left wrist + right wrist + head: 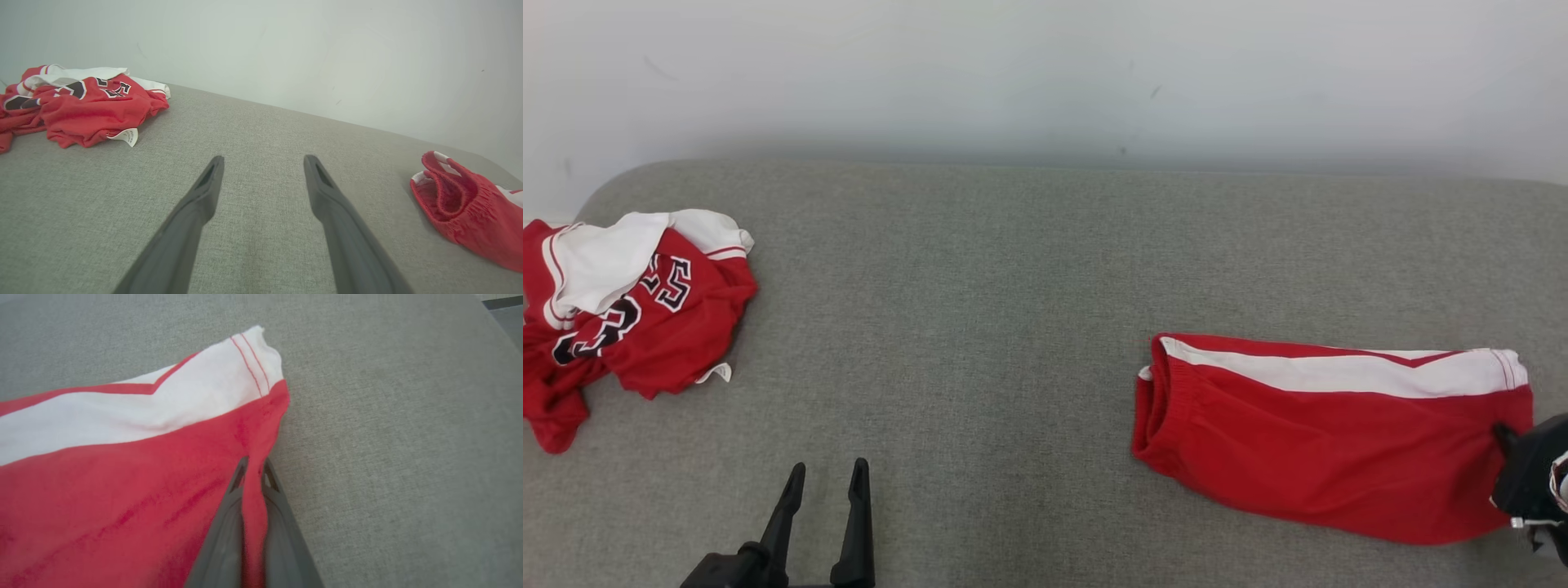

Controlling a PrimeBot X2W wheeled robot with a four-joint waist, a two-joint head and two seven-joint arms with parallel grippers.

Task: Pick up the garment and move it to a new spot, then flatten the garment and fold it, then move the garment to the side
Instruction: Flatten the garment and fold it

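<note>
**Right hem pinched for the next fold**

Far left: crumpled jersey [629,310], untouched. Near left: left gripper [827,465] spread wide, idle over the grey cushion [1013,286] — likely parked clear. Right: folded red shorts [1307,441] lie flat; right gripper [255,465] pinches their right hem — a low edge grip that should fold the right end over to the left.

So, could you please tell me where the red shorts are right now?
In the head view the red shorts lie on the right of the grey surface, far from the crumpled jersey at the left; the right fingers pinch their edge.
</note>
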